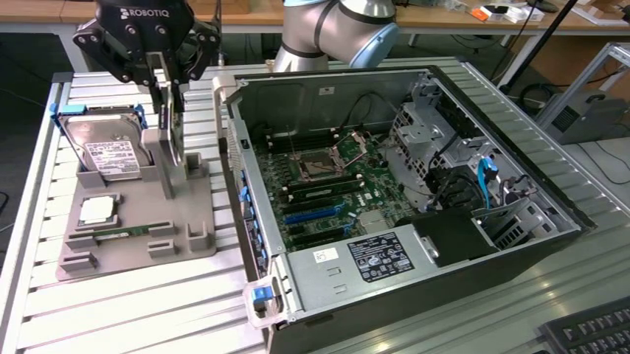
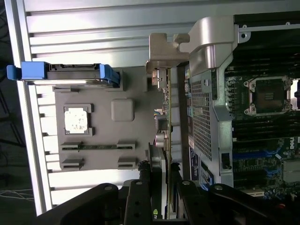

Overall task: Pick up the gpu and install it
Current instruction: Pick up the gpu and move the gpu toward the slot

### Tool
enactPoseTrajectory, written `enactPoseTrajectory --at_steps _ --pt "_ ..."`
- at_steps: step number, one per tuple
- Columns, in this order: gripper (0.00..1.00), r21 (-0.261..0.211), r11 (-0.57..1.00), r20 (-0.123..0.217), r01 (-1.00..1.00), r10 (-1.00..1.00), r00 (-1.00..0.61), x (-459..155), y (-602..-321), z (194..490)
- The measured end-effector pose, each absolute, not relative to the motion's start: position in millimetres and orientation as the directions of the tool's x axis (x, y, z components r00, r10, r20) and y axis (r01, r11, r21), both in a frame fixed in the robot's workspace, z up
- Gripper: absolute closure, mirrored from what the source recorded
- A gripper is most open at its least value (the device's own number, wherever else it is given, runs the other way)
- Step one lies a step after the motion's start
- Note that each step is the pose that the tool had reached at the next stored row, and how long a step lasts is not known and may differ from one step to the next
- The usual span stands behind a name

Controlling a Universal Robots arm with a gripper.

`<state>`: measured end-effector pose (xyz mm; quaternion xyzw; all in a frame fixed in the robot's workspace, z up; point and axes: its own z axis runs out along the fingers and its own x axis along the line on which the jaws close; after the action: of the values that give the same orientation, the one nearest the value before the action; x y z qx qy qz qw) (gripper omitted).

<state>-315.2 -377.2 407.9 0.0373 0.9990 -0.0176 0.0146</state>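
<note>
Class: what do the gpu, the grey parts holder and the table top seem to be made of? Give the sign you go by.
gpu: green circuit board, likely fibreglass laminate, with a silver metal end bracket.
Parts holder: matt grey with no glint, probably plastic.
Table top: ribbed with a silvery sheen, probably aluminium.

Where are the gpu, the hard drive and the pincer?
gpu (image 1: 168,147): exterior view, its thin upright edge.
hard drive (image 1: 111,156): exterior view, its white label.
pincer (image 1: 170,87): exterior view, between its fingertips.

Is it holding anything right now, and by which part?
The gripper holds the gpu by its top edge between its fingers, card upright at the grey tray.
</note>
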Motion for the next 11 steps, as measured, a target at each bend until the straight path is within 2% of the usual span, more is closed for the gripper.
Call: enactPoseTrajectory --at_steps 11 --pt "0.73 -0.034 0.997 -0.030 0.075 0.074 -0.997 -315.2 -377.2 416.8"
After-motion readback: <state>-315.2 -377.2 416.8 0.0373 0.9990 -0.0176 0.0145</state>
